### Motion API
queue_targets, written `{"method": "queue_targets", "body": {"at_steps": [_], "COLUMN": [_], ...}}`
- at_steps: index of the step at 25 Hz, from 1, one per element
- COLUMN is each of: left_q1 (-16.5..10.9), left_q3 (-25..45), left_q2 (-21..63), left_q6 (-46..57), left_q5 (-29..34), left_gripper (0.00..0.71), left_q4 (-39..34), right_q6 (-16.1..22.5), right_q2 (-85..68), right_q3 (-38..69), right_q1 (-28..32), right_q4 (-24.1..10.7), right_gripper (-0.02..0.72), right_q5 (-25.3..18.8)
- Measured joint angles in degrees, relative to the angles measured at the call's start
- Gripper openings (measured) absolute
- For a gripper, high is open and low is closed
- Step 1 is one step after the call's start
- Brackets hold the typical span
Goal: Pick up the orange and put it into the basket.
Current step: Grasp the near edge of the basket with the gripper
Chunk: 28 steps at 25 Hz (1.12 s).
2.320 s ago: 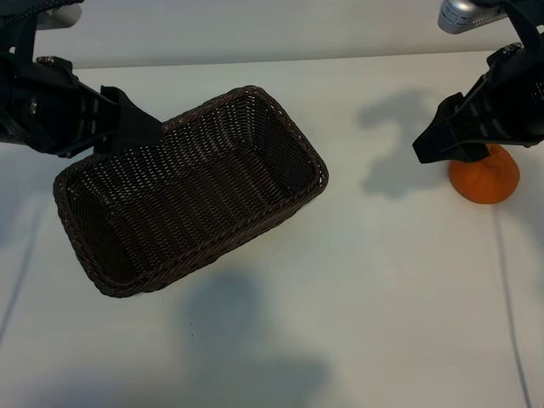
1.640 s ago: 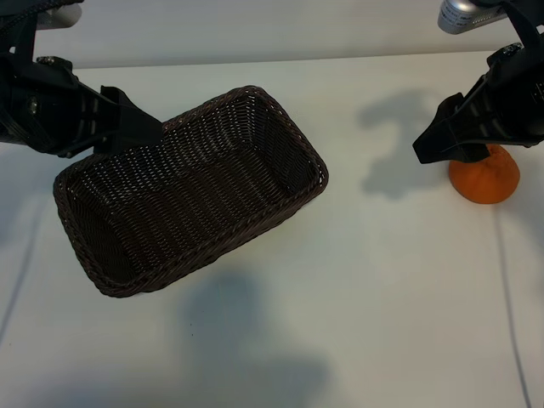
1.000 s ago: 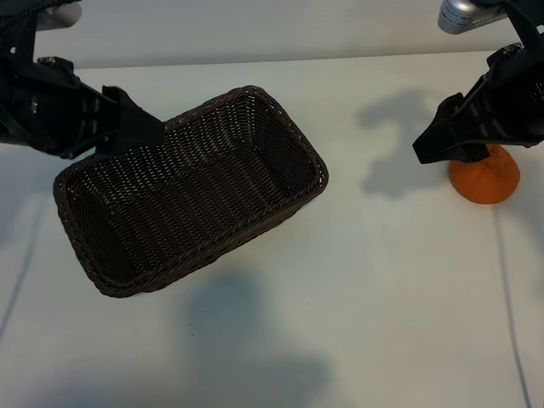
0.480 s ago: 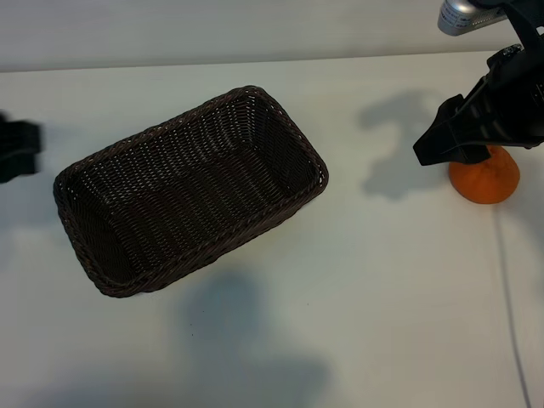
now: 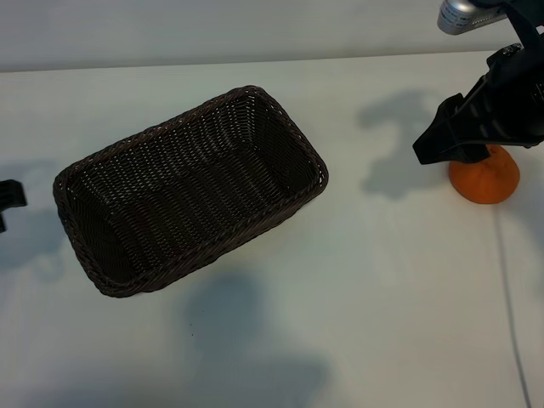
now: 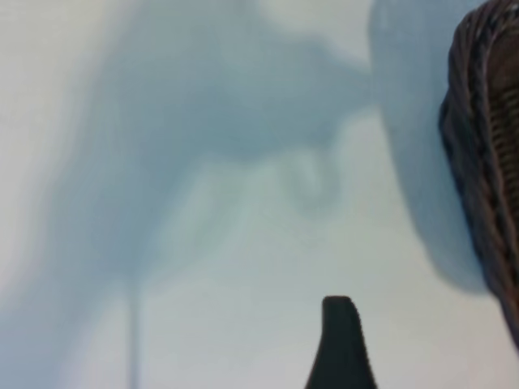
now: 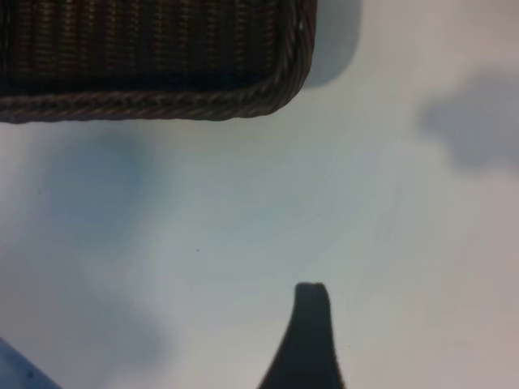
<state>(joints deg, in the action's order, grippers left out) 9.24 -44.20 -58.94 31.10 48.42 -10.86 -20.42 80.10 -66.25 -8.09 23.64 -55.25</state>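
My right gripper is hiding the orange's top; my left gripper is being cropped by the exterior view's edge.

Dark woven wicker basket with braided rim; matt, dimpled orange; smooth matt white table.

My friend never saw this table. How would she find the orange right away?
Start at the white table and skip the big brown basket. At the right edge, partly under the black right gripper, sits the orange, the only bright, round thing there.
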Motion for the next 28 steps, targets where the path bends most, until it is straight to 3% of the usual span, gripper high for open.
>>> {"method": "queue_targets", "body": {"at_steps": [7,19,28], "left_q1": [0.0,0.0,0.0], "left_q3": [5.1,7.0,7.0], "left_q2": [-2.8,-14.2,-20.3], "left_q6": [2.3,2.4,2.1], "left_q5": [-12.5,-22.2,-25.5], "left_gripper": [0.583,0.585,0.585], "left_q4": [3.9,8.7,10.5], "right_q6": [0.0,0.0,0.0], "right_q2": [0.0,0.0,0.0], "right_q3": [0.0,0.0,0.0], "right_q1": [0.0,0.0,0.0], "right_q4": [0.0,0.0,0.0], "right_gripper": [0.595,0.595,0.595], "right_q5": [0.0,-0.1,-0.1]}}
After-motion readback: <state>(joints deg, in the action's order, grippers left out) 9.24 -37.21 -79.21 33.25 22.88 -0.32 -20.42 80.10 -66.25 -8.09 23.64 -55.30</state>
